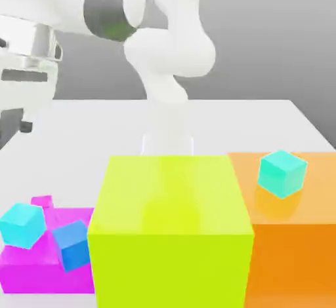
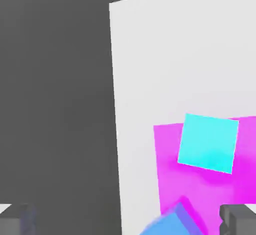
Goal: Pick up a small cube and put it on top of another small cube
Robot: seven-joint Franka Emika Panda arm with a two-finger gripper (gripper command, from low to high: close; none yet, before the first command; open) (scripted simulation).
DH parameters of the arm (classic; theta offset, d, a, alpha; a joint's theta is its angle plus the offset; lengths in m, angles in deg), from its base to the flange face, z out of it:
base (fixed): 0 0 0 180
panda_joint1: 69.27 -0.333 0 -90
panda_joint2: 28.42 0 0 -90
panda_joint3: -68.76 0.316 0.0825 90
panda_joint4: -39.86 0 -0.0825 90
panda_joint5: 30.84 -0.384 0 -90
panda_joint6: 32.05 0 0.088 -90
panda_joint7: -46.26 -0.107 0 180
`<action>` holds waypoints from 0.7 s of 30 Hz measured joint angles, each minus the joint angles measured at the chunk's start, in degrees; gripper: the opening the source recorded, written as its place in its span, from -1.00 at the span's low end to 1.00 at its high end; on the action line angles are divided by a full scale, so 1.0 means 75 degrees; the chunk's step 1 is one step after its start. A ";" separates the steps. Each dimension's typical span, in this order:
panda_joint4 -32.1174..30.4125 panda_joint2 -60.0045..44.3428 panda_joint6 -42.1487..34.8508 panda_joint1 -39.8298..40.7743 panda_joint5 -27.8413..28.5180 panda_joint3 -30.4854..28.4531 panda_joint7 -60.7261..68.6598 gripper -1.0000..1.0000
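Your claw spread wide and empty above the surface, magenta cube behind cyan cube, blue cube tilted beside it.

No text, label, brand, number or sign can be read anywhere. The blocks, cubes, tabletop and arm all have plain surfaces.

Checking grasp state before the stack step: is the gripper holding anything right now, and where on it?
Nothing is held. The gripper is open, its fingers wide apart, with the cyan cube and blue cube lying on the magenta block below it, ungrasped.
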 joint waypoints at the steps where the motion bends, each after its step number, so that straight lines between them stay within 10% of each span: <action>1: -0.0074 -0.0143 0.0088 0.0130 0.0021 -0.0012 -0.0345 0.00; 21: -0.1129 -0.3438 0.2281 0.1791 -0.0096 -0.0677 -0.5788 0.00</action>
